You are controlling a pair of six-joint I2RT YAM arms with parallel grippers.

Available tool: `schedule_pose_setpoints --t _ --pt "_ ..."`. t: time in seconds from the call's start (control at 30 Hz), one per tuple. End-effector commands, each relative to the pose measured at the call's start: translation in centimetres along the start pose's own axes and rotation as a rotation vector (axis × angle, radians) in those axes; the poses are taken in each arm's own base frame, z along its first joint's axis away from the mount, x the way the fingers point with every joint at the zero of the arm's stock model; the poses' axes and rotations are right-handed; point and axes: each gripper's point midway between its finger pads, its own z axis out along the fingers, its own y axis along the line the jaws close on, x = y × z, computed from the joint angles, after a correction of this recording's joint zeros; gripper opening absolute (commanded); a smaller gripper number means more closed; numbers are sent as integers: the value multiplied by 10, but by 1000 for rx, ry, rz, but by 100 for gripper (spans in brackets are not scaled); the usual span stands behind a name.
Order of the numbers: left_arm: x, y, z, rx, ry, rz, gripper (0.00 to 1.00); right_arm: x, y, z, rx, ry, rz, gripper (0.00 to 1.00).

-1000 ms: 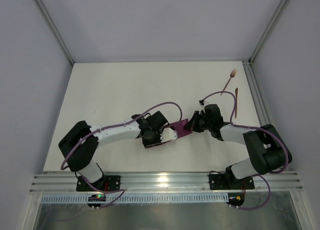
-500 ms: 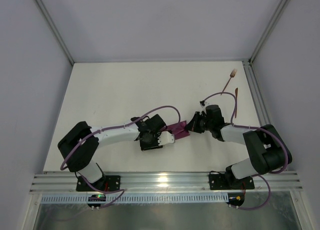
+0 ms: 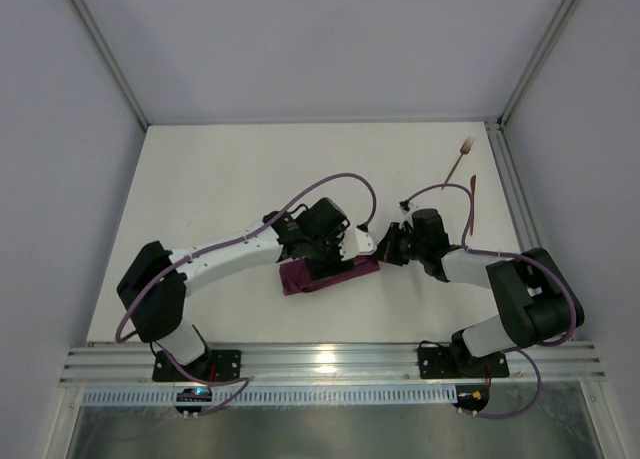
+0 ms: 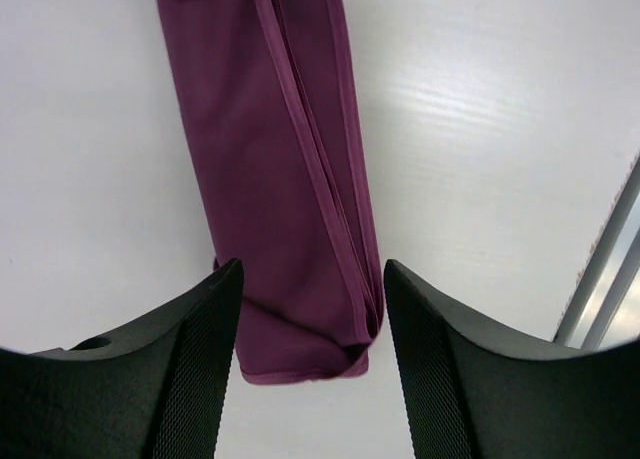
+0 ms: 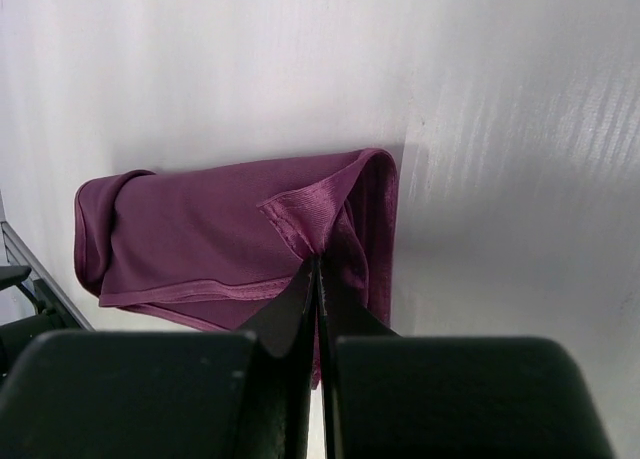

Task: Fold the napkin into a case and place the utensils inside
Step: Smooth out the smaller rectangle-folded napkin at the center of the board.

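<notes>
The plum-purple napkin (image 3: 322, 277) lies on the white table as a narrow folded strip, the case (image 4: 270, 169). My left gripper (image 3: 338, 257) is open above it. In the left wrist view its two black fingers (image 4: 190, 364) stand on either side of the strip's near end without touching it (image 4: 312, 314). My right gripper (image 3: 386, 247) is shut on a hemmed corner of the napkin (image 5: 225, 234) at the strip's right end (image 5: 318, 271). The copper-brown fork (image 3: 460, 159) and knife (image 3: 473, 205) lie at the far right of the table, apart from the cloth.
A metal rail (image 3: 330, 364) runs along the near table edge, just behind the arm bases. A second rail (image 3: 508, 179) borders the right side next to the utensils. Purple cables (image 3: 330, 187) loop over both arms.
My left gripper has opened, let go of the cloth and moved up and to the right. The folded strip's left end is now uncovered. The right gripper keeps its pinch.
</notes>
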Motion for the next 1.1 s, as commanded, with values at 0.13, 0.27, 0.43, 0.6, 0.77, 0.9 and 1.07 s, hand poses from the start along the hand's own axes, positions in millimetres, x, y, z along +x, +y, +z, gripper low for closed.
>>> schedule_pose_setpoints --t 0.13,0.27,0.43,0.6,0.77,0.9,1.07 --pt "-45 17 43 -58 -69 -2 65 -10 13 1 -64 -24 4 3" --pt "-49 14 64 -66 -56 66 66 -4 14 3 -76 -4 16 3" --pt "-47 13 78 -63 -50 82 66 -3 15 0 -84 -4 20 3" --pt "-43 11 83 -56 -41 75 50 -3 14 -2 -81 -4 13 3" --pt "-39 11 85 -59 -32 75 26 -2 14 -3 -84 -1 11 3" --pt "-38 10 84 -51 -29 84 23 -3 12 -4 -81 -3 9 3" --pt "-40 16 81 -84 -32 83 1 -5 15 -7 -87 -1 -4 3"
